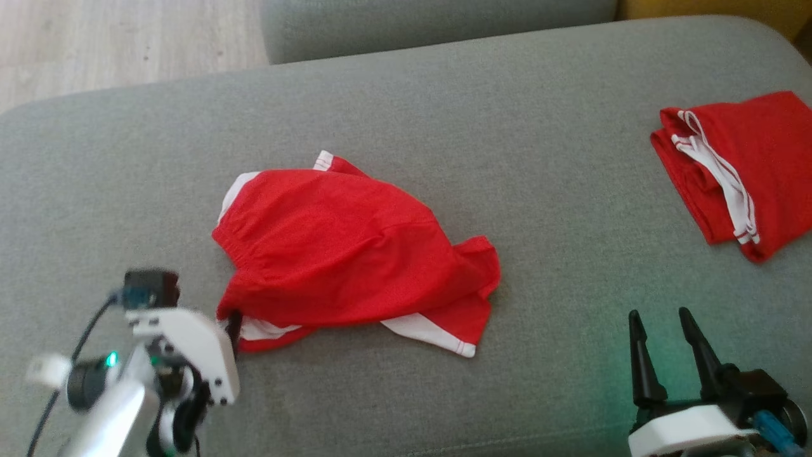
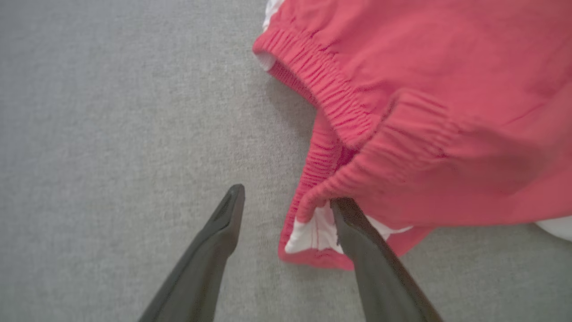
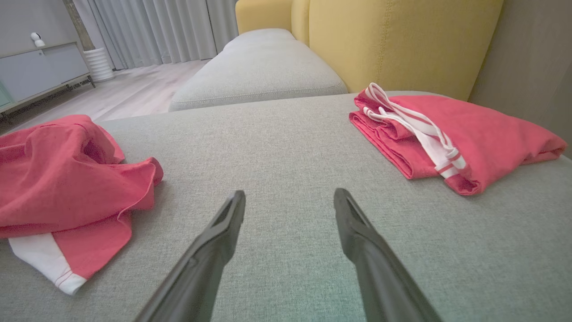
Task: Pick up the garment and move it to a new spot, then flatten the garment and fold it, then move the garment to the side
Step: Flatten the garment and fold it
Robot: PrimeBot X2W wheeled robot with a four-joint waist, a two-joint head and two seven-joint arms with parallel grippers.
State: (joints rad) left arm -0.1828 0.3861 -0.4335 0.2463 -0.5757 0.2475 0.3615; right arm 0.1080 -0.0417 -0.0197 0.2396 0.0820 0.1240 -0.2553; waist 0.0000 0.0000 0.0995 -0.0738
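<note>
A broad grey seat cushion [image 1: 444, 95] is seen across the head view, and everything else is laid on it. Behind it, in the right wrist view, a yellow backrest [image 3: 393, 40] and a second grey cushion [image 3: 259, 67] are seen, with pale wooden floor [image 3: 134, 89] and grey curtains [image 3: 156, 27] beyond.

The crumpled red garment [image 1: 342, 254] is found near the middle of the seat cushion, bunched into a loose heap, with white side panels shown at its near and far edges. A folded red garment [image 1: 748, 158], trimmed in white, is placed well apart from it at the robot's right, close to the cushion's edge.

The left gripper [image 2: 289, 197] is held low at the near left corner of the crumpled garment, and its jaws are spread wide, with nothing clamped between them. One of its fingers [image 2: 371, 259] is tucked against the gathered elastic waistband [image 2: 313, 76], its tip covered by the fold; whether it is touching the cloth or merely lying beneath it cannot be told. A white panel [image 2: 313, 232] of the garment lies partly between the two fingers.

The right gripper [image 1: 660, 314] is held over bare cushion, between the two garments and apart from both. Its jaws are also parted and nothing is held.
</note>
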